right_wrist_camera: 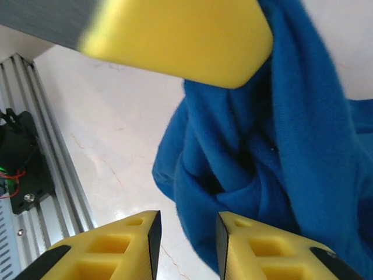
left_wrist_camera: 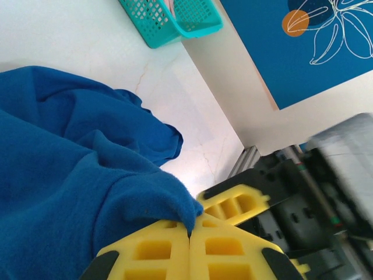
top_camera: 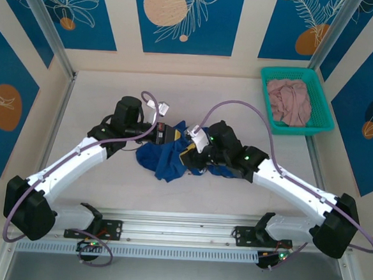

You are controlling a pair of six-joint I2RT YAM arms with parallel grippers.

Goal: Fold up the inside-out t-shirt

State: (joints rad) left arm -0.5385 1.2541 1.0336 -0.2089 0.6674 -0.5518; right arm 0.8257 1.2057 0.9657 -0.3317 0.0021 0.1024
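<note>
- Shows a royal-blue soft cloth t-shirt (top_camera: 168,159) bunched up in a heap in the middle of the pale flat table (top_camera: 100,95), between the two arms.
- Pinches a fold of that t-shirt (left_wrist_camera: 76,175) in the left gripper (left_wrist_camera: 190,236): yellow fingers (left_wrist_camera: 154,248) pressed tight together, with blue cloth coming out right at the tips.
- From above, puts the left gripper (top_camera: 164,133) at the far edge of the heap, on its left side.
- Holds the right gripper (right_wrist_camera: 187,233) with its jaws apart, a clear gap between them and nothing squeezed there.
- Has the t-shirt (right_wrist_camera: 280,151) in thick twisted folds just beside one yellow finger of that gripper, with bare table behind the other.
- From above, sets the right gripper (top_camera: 193,148) over the middle of the heap, close to the left gripper.
- Has a teal plastic basket (top_camera: 300,131) in the far right corner of the table, well apart from the t-shirt, with a crumpled dusty-pink garment (top_camera: 290,102) inside.
- Shows the same basket (left_wrist_camera: 152,26) beyond the blue cloth in the left wrist view.
</note>
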